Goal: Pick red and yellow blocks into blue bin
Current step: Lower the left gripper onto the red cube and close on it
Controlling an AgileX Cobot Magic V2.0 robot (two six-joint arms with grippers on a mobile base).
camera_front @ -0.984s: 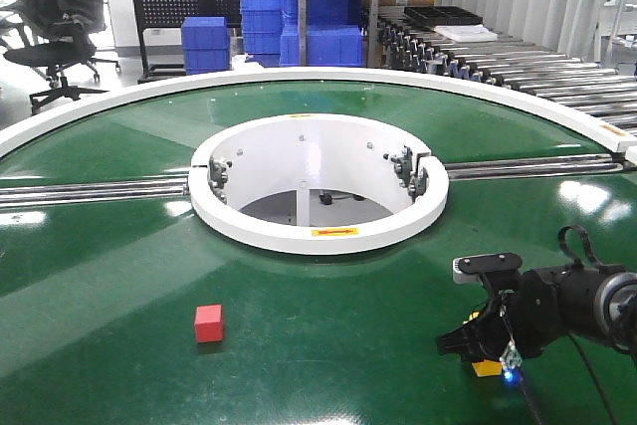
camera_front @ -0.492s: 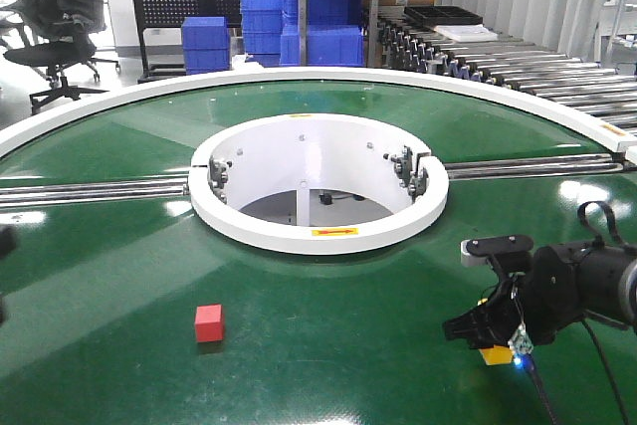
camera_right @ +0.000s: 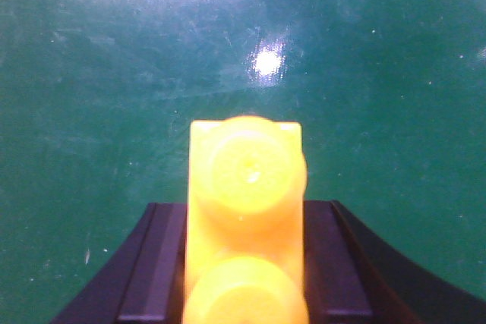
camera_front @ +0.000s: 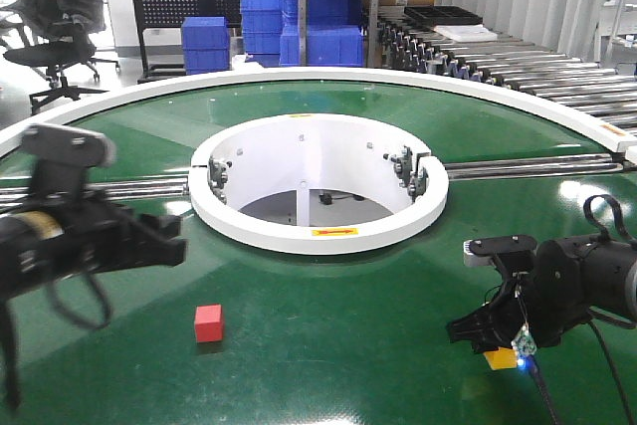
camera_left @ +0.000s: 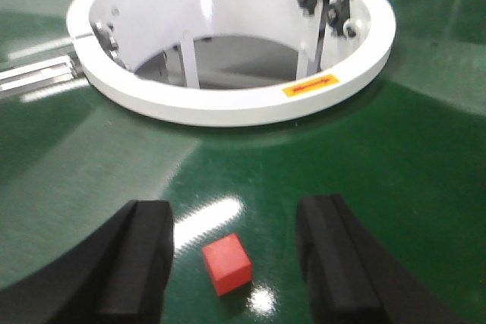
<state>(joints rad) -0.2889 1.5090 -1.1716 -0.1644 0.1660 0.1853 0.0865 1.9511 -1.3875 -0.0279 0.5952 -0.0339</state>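
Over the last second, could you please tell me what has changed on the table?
The left end effector swung in from the left, open, toward the red block. The right end effector drifted slightly right, shut on the yellow brick. The red block stayed put.

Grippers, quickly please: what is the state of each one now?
Left gripper: open; the red block lies free, not gripped, on the table below.
Right gripper: shut on the yellow brick.

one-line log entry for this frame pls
left tool open, lined up on red block, not touching | right tool shut on yellow brick | blue bin not in view on table
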